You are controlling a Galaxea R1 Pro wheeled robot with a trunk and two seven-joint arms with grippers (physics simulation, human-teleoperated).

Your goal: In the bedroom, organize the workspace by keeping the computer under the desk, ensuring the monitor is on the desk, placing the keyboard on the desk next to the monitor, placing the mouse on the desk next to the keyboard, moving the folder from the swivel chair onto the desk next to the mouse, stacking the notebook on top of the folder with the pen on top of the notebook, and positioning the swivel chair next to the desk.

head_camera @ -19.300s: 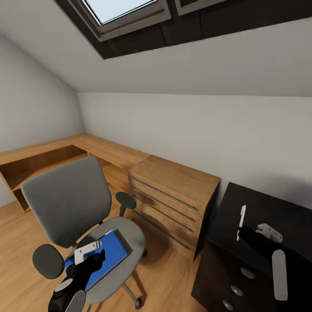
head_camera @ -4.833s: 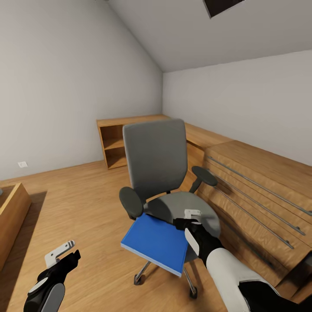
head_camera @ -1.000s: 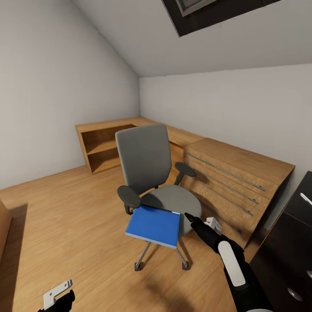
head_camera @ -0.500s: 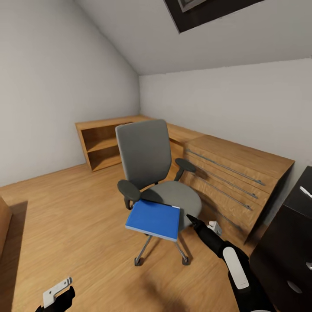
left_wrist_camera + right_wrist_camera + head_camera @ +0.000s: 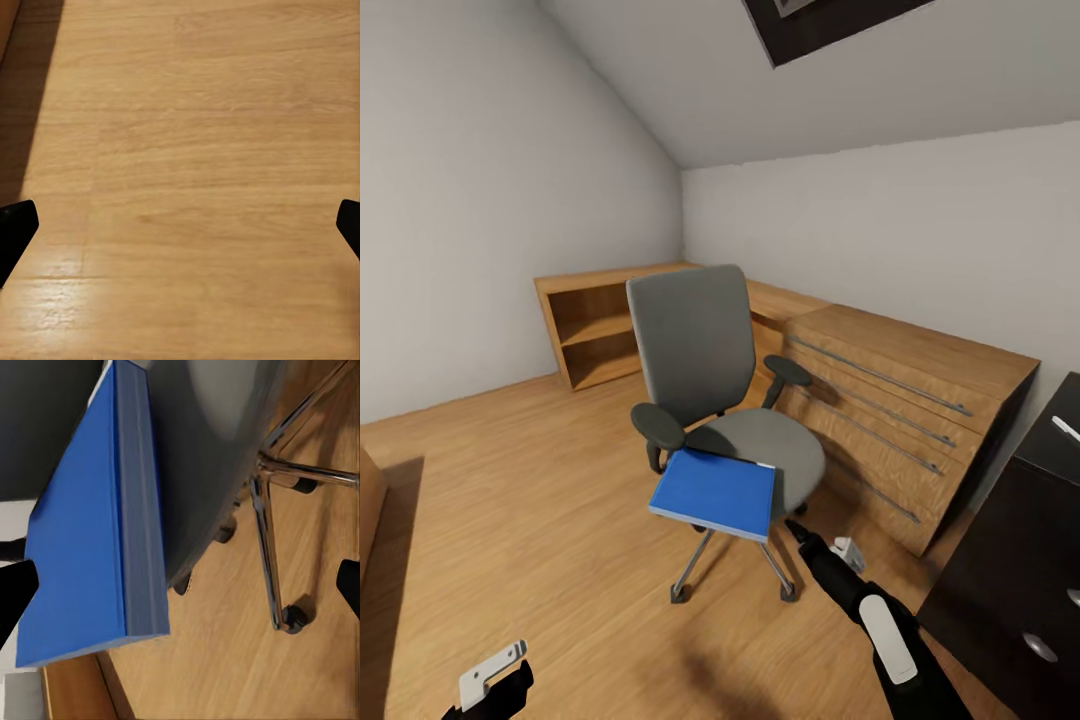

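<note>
— Over the front edge of the swivel chair seat, that's where the folder lies: flat, with its near corners jutting past the rim above the chrome base.

— So it hasn't reached the desk?

— No. The desk shows as a black corner and drawer front at the far right of the head view, well apart from the chair. A thin white stick lies near its edge, perhaps the pen, though it's too small to be sure.

— And the arms?

— The right gripper points toward the chair, just off the folder's near corner and not touching it. From the right wrist view its fingertips stand far apart at the sides, with nothing between them but the folder edge and the chair base beyond. Released, then. The left gripper hangs low over bare wooden floor, fingers spread wide as well, holding nothing.

— How much is done, would you say?

— Judging by this, little that I can confirm. The folder awaits pickup, the chair stands away from the desk beside the wooden drawer cabinet, and monitor, keyboard, mouse, notebook and computer I can't speak for.
</note>
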